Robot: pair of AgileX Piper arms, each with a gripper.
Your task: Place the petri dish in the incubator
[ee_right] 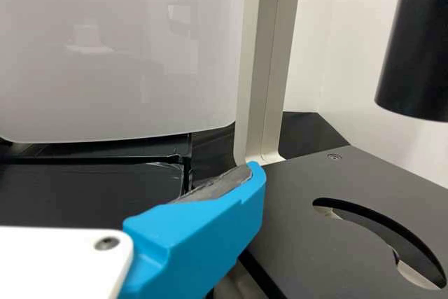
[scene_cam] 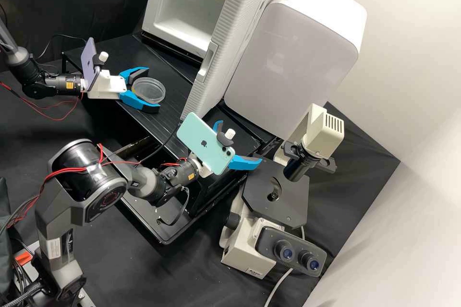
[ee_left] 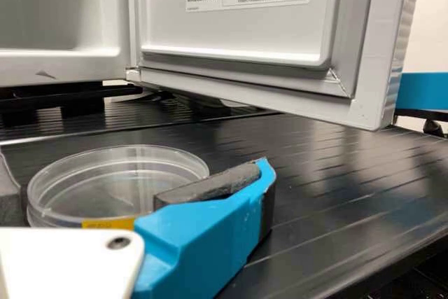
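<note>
A clear petri dish point(scene_cam: 148, 89) lies on the black ribbed platform point(scene_cam: 168, 110) in front of the white incubator point(scene_cam: 180, 5), whose door point(scene_cam: 229, 38) stands swung out. My left gripper point(scene_cam: 151, 89) is open, level with the dish, one blue finger on each side. In the left wrist view the dish point(ee_left: 115, 180) sits just inside one finger point(ee_left: 210, 222), with the incubator door point(ee_left: 238, 19) beyond it. My right gripper point(scene_cam: 242, 145) is open and holds nothing, over the edge of the microscope stage point(scene_cam: 276, 192); one of its fingers point(ee_right: 203, 229) shows beside the stage point(ee_right: 336, 201).
A large white housing point(scene_cam: 293, 53) stands right of the door. The microscope point(scene_cam: 278, 230), with its eyepieces and cream head point(scene_cam: 321, 129), occupies the front right. Its black lens barrel point(ee_right: 420, 40) hangs above the stage hole. Red cables trail along both arms on the left.
</note>
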